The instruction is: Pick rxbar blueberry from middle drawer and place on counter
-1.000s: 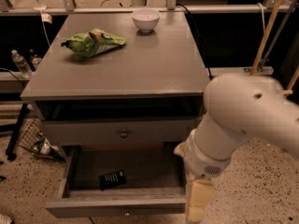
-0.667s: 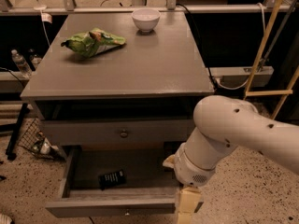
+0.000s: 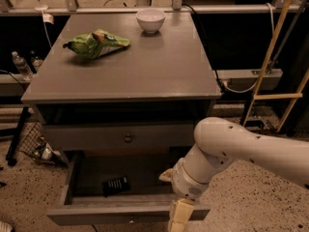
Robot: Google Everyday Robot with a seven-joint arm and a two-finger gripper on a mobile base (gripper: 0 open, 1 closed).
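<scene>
Hanging low by the front right corner of the open middle drawer, our gripper, which is fully open, has the rxbar blueberry to its left on the drawer floor, long axis roughly side to side

The cream gripper was at the front of the grey middle drawer. The rxbar blueberry was dark and the snack bag green.
</scene>
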